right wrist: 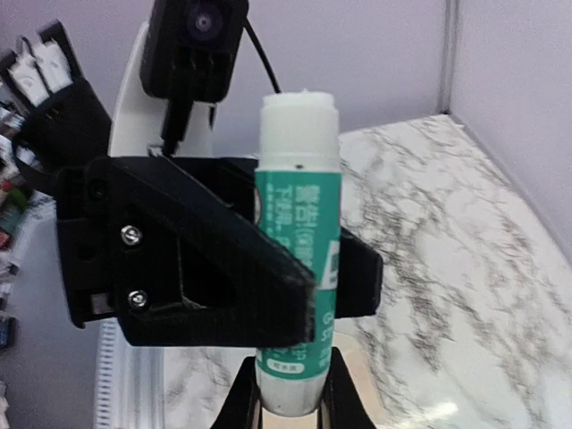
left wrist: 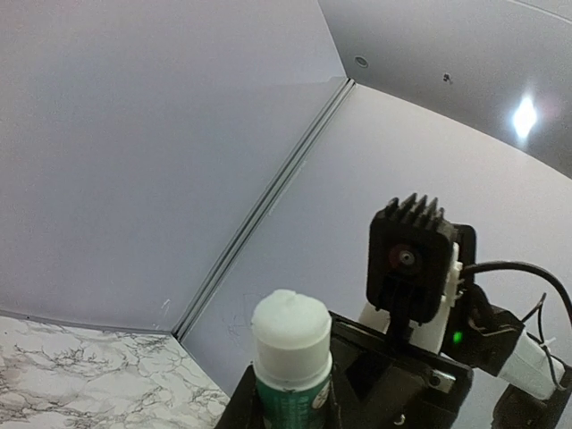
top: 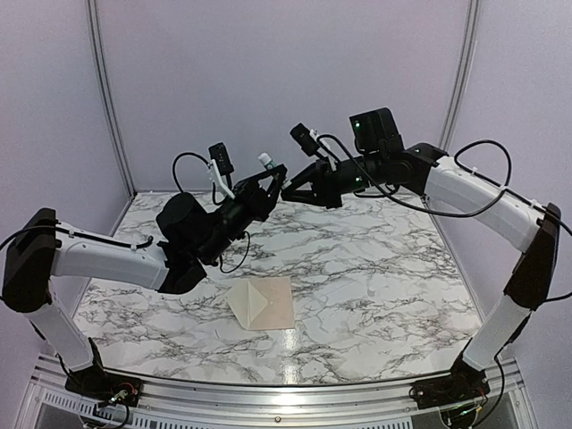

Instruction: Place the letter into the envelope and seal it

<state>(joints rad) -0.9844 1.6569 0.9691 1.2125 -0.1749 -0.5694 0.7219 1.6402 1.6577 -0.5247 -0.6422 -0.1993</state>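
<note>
A green glue stick (right wrist: 298, 223) with its white glue tip bare is held upright high above the table. My left gripper (top: 268, 183) is shut on its middle; the black fingers (right wrist: 223, 259) clamp the green body. My right gripper (right wrist: 293, 407) meets it from the right, its fingertips pressed on both sides of the stick's grey base. In the left wrist view the glue tip (left wrist: 290, 335) fills the bottom centre. The cream envelope (top: 262, 302) lies flat on the table below, its triangular flap open to the left. The letter does not show apart from it.
The marble table (top: 375, 268) is walled by pale panels with metal posts at the back corners. Both arms reach in over the table's far half, with cables looping off them. The right wrist camera (left wrist: 413, 259) sits close behind the glue stick.
</note>
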